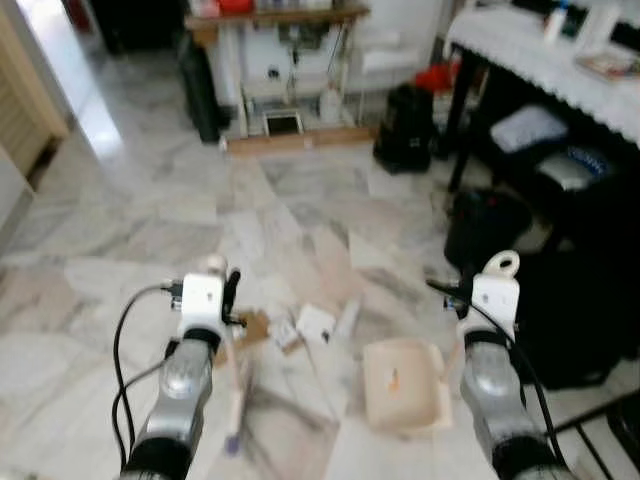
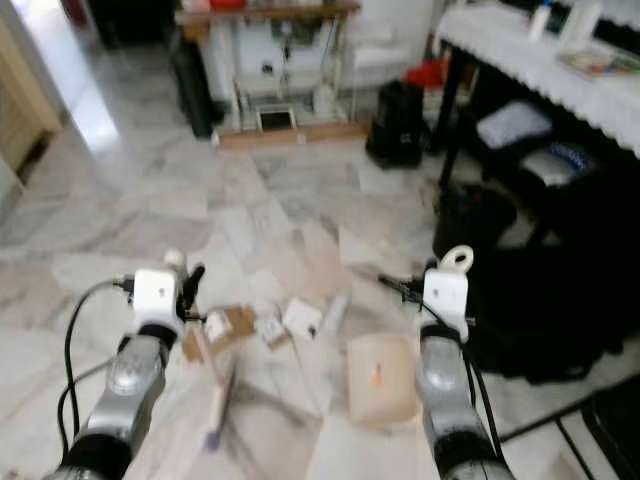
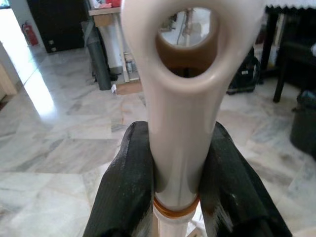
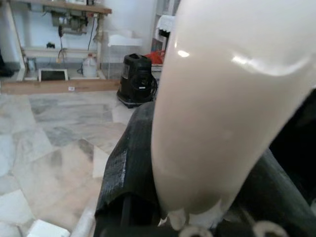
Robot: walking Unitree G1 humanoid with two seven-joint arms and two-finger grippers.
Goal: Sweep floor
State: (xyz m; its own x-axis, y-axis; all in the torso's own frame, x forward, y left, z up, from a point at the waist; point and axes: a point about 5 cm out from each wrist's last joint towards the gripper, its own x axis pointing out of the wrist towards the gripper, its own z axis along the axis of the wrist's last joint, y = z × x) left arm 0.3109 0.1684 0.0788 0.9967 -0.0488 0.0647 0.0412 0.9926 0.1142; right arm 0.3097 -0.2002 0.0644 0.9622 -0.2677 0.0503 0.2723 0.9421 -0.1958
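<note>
The marble floor (image 1: 150,230) spreads out pale and veined toward a counter (image 1: 560,60) with a white lace-edged cloth on the robot's right and a wooden shelf unit (image 1: 280,20) at the far wall. A black vacuum cleaner sits near the shelf's foot, and a dark bin (image 1: 485,225) stands beside the counter leg.

The cream dustpan (image 1: 400,395) lies flat on the floor just ahead of the right arm, its handle (image 4: 222,108) clamped in the right end effector (image 4: 197,197). The left end effector (image 3: 175,187) is closed tight on the broom handle (image 3: 187,74) (a cream shaft with a hanging loop at its tip), which slants down to the floor beside the left arm.

Between broom and dustpan lies the litter (image 1: 300,328): scraps of white paper and brown cardboard, close together.
</note>
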